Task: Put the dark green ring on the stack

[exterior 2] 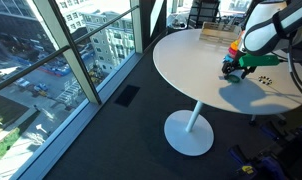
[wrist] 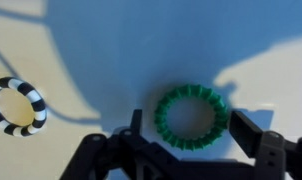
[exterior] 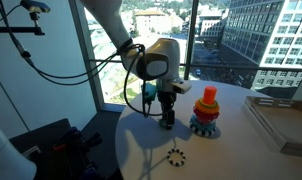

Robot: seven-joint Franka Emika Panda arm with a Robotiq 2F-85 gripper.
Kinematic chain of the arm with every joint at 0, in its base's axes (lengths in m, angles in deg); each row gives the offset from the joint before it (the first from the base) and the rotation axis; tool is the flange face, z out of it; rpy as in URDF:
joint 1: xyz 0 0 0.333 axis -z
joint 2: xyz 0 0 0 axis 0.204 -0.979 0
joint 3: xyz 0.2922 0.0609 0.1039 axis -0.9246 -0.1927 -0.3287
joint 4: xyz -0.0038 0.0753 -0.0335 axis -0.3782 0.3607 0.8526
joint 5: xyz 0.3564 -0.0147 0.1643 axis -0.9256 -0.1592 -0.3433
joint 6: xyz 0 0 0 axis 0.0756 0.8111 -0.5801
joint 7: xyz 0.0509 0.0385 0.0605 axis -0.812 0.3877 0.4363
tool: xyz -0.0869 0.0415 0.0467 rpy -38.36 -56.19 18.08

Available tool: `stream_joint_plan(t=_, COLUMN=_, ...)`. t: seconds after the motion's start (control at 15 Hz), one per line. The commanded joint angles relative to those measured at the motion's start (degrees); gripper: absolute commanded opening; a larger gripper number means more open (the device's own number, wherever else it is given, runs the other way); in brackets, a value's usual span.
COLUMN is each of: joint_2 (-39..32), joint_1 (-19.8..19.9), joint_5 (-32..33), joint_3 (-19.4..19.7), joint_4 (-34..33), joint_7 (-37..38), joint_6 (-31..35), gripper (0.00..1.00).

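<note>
The dark green ring (wrist: pixel 193 115) lies flat on the white table, directly below my gripper (wrist: pixel 189 130). The gripper is open, with one finger on each side of the ring and a gap to each. In an exterior view the gripper (exterior: pixel 167 120) is low over the table, just left of the stack (exterior: pixel 205 110), a cone of coloured rings with red on top and a blue base. The gripper (exterior 2: pixel 234 68) and the stack (exterior 2: pixel 235 48) also show small in an exterior view. The ring itself is hidden by the gripper in one exterior view.
A black-and-white ring (wrist: pixel 16 106) lies on the table near the gripper, and also shows in an exterior view (exterior: pixel 176 156). A beige flat tray (exterior: pixel 281 122) sits beyond the stack. The round table (exterior 2: pixel 186 60) stands beside floor-to-ceiling windows.
</note>
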Motion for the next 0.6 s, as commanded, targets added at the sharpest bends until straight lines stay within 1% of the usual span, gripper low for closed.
stream_joint_plan(t=0.0, joint_2=-0.37, joint_1=-0.16, joint_5=-2.07, joint_3=0.06, joint_4=0.01, joint_7=-0.02, joint_6=1.21, gripper=0.59)
stream_joint_plan(t=0.13, joint_2=-0.28, joint_1=-0.15, joint_5=-3.07, joint_3=-0.14, joint_4=-0.07, joint_7=-0.23, joint_6=1.21, gripper=0.45)
stream_joint_plan(t=0.33, joint_2=1.11, joint_1=0.02, joint_5=-3.86, joint_3=-0.04, joint_4=0.38, joint_7=-0.57, joint_6=0.92, gripper=0.45)
stream_joint_plan(t=0.53, joint_2=2.85, joint_1=-0.62, joint_5=-2.62, joint_3=1.17, joint_4=0.37, joint_7=0.29, joint_6=-0.22, gripper=0.45)
